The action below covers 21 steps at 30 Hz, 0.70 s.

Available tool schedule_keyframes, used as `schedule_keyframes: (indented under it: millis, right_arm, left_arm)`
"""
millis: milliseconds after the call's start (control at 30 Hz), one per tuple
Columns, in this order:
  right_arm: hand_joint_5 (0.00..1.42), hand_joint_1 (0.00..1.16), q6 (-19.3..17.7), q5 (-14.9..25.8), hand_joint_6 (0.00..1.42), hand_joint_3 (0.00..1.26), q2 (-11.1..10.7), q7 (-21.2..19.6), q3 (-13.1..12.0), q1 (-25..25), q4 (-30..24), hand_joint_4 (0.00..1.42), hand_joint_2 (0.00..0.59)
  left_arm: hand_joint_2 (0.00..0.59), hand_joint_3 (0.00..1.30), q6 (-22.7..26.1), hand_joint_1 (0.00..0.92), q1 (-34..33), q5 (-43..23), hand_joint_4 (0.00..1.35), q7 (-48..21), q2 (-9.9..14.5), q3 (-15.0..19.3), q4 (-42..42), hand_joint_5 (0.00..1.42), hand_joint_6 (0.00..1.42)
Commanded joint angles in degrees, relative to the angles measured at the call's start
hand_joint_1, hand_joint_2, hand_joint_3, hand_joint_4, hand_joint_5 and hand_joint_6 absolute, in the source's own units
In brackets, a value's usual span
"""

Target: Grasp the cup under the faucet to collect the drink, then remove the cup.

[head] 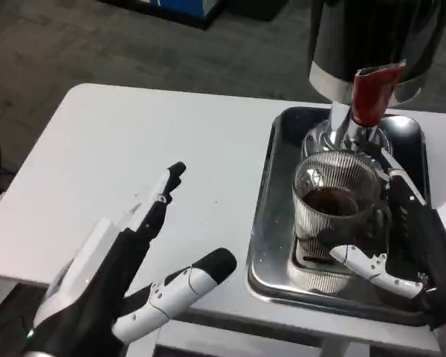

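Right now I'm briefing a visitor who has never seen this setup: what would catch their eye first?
Probably the ribbed glass cup holding dark drink, standing on the metal tray at right, under the red-handled faucet of a steel dispenser. The right hand is open around the cup's right side. At lower left, the left hand hovers open over the white table.

The cup [334,204] is clear ribbed glass, glossy, with a dark liquid inside. It stands on a polished metal tray [267,223] whose surface mirrors its surroundings. The dispenser [372,44] above is shiny chrome-like metal with a dark glossy body, and its faucet [372,93] looks like smooth red plastic. The tabletop [149,141] is white, smooth and matt. The right hand [409,245] and left hand [126,275] look like hard plastic, white and black, with a slight sheen on the fingers [368,265].
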Motion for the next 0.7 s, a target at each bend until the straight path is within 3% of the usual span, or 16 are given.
schedule_keyframes:
  millis: [33, 700]
  right_arm:
    - [0.21, 0.70, 0.3, -0.4, 0.24, 0.08, -0.3, 0.2, 0.0, -0.7, 1.2, 0.19, 0.166]
    - [0.22, 0.70, 1.5, 0.1, 0.21, 0.06, 0.2, 2.7, 1.6, -1.5, 0.4, 0.21, 0.144]
  left_arm:
    - [0.047, 0.00, -0.7, 0.000, 1.0, 0.0, 0.00, 0.4, -0.1, 0.2, 0.1, 0.05, 0.00]
    - [0.048, 0.01, -1.1, 0.000, 1.6, -0.3, 0.00, 0.6, -0.3, 0.8, 0.5, 0.05, 0.00]
